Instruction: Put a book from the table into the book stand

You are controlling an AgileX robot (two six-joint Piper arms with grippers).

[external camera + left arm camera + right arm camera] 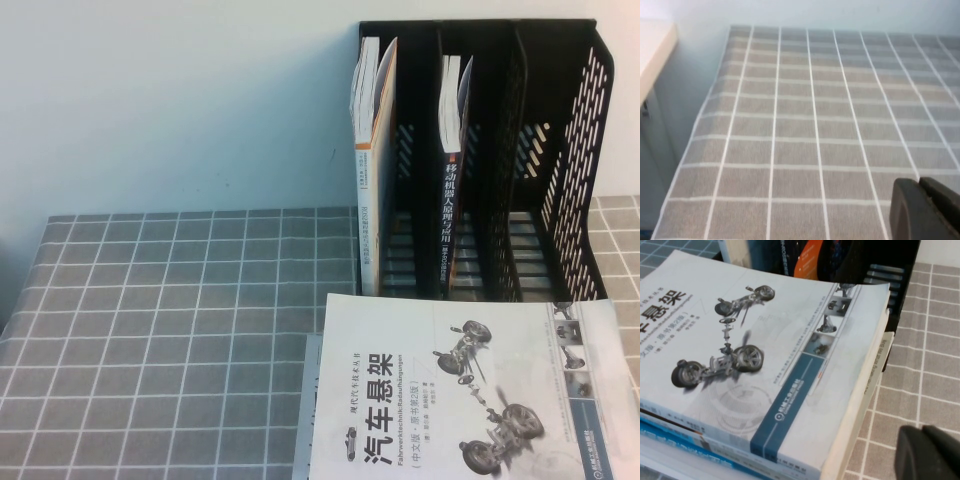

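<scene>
The dark navy book [453, 180] stands upright in the middle slot of the black book stand [585, 150] at the back right of the table [150, 300]. Its orange swirl shows in the right wrist view [807, 260], inside the stand [890, 275]. My left gripper [919, 182] is shut and empty, low over bare grid cloth [815, 125] near the table's left edge. My right gripper [923, 430] is shut and empty over the cloth [930, 365], just beside the stack of books. Neither gripper shows in the high view.
A pale book with orange stripes [372, 150] stands in the stand's left slot; the right slot holds nothing. A white book with a car-chassis drawing [460, 400] tops a stack [765, 365] directly in front of the stand. A cream ledge [652, 50] lies beyond the table's left edge.
</scene>
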